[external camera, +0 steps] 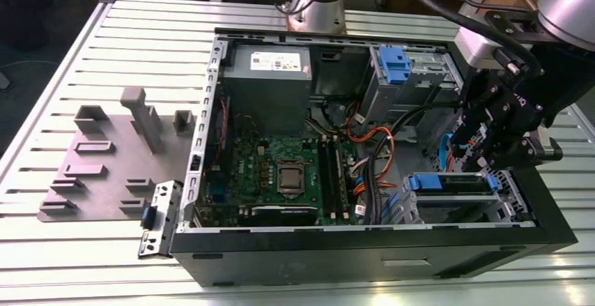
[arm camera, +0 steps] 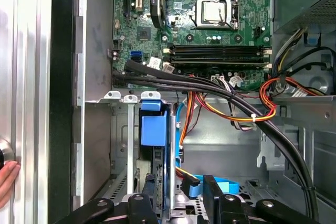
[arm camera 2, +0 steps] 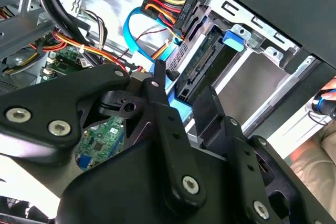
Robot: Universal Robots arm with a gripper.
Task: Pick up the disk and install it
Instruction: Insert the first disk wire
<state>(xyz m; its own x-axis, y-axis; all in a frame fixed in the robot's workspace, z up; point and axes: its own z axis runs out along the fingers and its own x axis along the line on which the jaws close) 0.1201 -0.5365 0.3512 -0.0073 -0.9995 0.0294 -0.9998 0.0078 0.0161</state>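
The disk [external camera: 448, 183] sits in the lower drive bay at the exterior view's right end of the open computer case [external camera: 372, 247], its blue carrier facing up. In the second wrist view the disk [arm camera 2: 197, 69] stands in the metal cage with its connector edge showing and a blue tab beyond it. In the first wrist view the disk [arm camera: 155, 129] is seen edge-on with its blue carrier. My gripper [external camera: 485, 161] hangs just over that bay. Its black fingers [arm camera 2: 210, 106] stand apart right at the disk's end, with a blue strip between them. The gripper [arm camera: 181, 190] is open.
Black, orange and blue cables [arm camera: 231, 98] cross next to the bay. The motherboard [external camera: 279, 173] and a grey box with a white sticker [external camera: 269, 65] fill the case's other side. An upper bay holds a blue carrier [external camera: 395, 65]. A grey fixture plate [external camera: 102, 159] lies outside. A person's hand [arm camera: 8, 177] rests by the case.
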